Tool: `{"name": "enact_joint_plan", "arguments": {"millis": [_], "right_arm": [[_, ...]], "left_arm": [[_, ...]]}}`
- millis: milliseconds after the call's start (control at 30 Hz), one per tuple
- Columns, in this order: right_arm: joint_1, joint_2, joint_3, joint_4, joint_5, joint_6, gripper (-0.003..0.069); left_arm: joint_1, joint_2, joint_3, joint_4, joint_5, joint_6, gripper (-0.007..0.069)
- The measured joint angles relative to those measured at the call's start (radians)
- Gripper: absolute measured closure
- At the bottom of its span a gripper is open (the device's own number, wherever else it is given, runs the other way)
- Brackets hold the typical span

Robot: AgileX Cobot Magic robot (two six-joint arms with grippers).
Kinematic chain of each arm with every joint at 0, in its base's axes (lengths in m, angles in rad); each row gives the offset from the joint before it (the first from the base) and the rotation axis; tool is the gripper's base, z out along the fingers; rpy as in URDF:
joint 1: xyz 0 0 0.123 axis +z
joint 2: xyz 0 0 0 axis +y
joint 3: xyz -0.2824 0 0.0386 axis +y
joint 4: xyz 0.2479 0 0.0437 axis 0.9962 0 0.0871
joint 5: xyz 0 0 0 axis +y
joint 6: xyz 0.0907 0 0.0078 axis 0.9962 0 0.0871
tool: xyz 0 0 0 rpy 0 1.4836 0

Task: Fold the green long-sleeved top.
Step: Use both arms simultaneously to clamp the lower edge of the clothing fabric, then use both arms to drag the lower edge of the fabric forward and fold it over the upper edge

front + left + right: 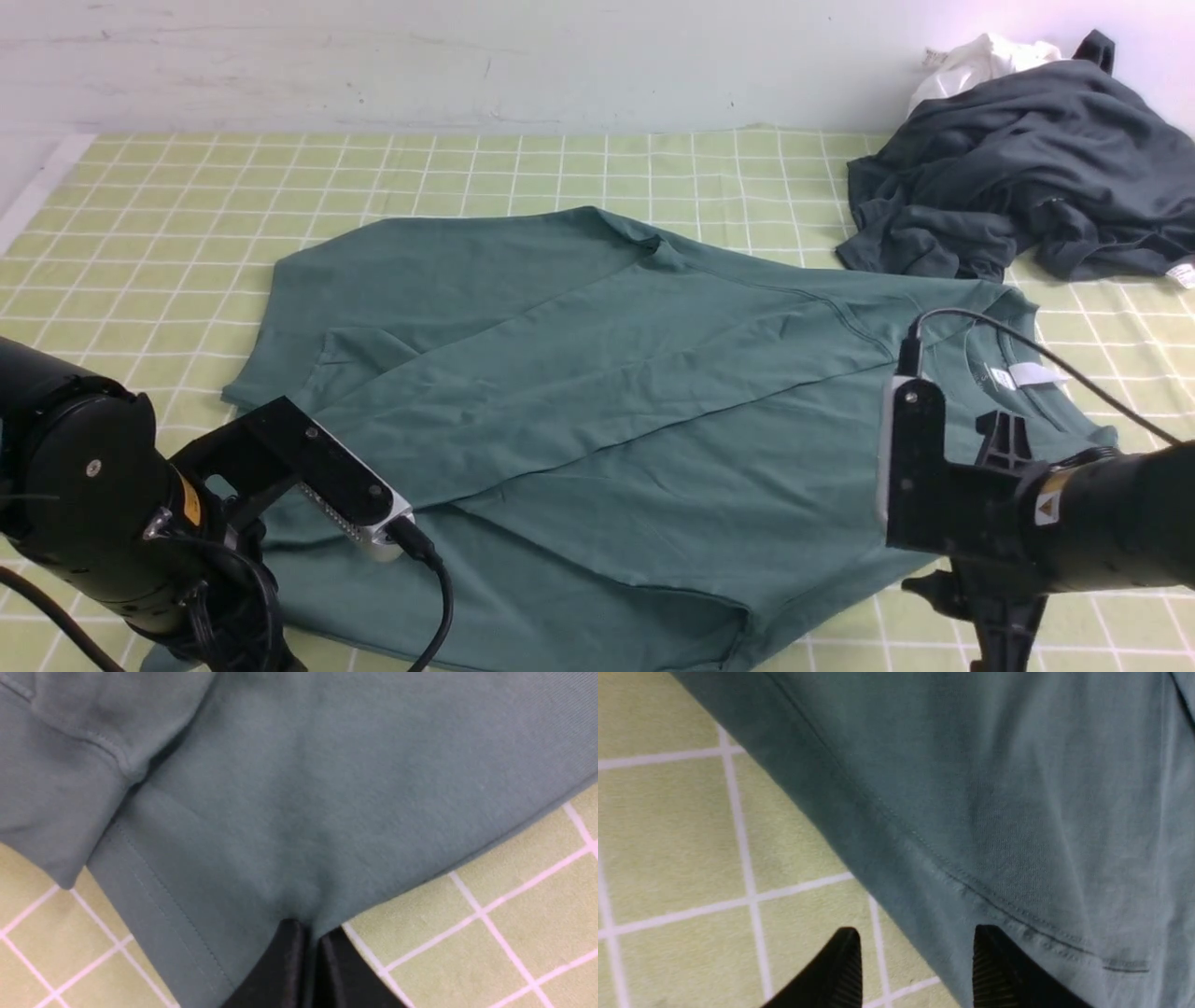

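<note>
- left gripper (306,947): jaws pressed together on the edge of the green long-sleeved top (597,373). The fabric puckers right at the tips.
- right gripper (915,952): jaws wide, holding nothing. The top's stitched edge runs between them, one jaw over fabric, the other over the checked tablecloth (467,168).
- The top lies flat on the tablecloth ahead of both jaws, sleeves laid across the body. A sleeve cuff (60,788) sits just beside the left jaws, and the neck label (1027,375) is ahead of the right jaws.
- Risk: the left pinch is shallow, so a pull could slip it off or lift only one layer.
- Risk: the right jaws closing here could miss the edge or nip the tablecloth along with it.
- Risk: lifting with one side held would drag the top and spill the folded sleeves.
- Dark grey garment (1018,177) and white cloth (971,61) lie far ahead of the right jaws, close to the top's shoulder. A fold carried that way could land on them.
</note>
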Motion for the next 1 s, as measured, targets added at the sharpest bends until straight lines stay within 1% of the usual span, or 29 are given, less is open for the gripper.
{"name": "enact_joint_plan", "arguments": {"millis": [200,333,400,467,533,567,633,833,900,1000], "right_arm": [[0.000,0.108,-0.006,-0.055,-0.098,-0.002,0.0414],[0.000,0.122,-0.012,-0.061,-0.116,-0.002,0.0456],[0.000,0.122,-0.012,-0.061,-0.112,-0.001,0.0497],[0.000,0.110,-0.012,-0.065,-0.092,0.007,0.0582],[0.000,0.086,-0.012,-0.068,-0.072,0.026,0.0640],[0.000,0.067,-0.011,-0.068,-0.064,0.038,0.0655],[0.000,0.041,-0.011,-0.068,-0.055,0.048,0.0661],[0.000,-0.070,-0.032,-0.071,-0.009,0.146,0.0664],[0.000,-0.075,-0.067,-0.076,0.014,0.177,0.0664],[-0.008,-0.052,-0.181,-0.079,0.034,0.213,0.0664]], "left_arm": [[0.000,0.000,-0.012,0.008,0.022,0.000,0.0619],[0.000,-0.011,-0.022,0.012,0.025,0.000,0.0619],[0.000,-0.023,-0.023,0.012,0.026,0.000,0.0619],[0.000,-0.043,-0.023,0.012,0.028,0.000,0.0619],[0.000,-0.062,-0.023,0.015,0.029,0.000,0.0619],[0.000,-0.070,-0.023,0.020,0.029,0.000,0.0620],[0.000,-0.083,-0.023,0.028,0.029,-0.008,0.0622],[0.026,-0.117,-0.038,0.080,0.029,-0.139,0.0622],[0.048,-0.116,-0.071,0.098,0.025,-0.184,0.0622],[0.095,-0.088,-0.159,0.130,-0.012,-0.226,0.0622]]}}
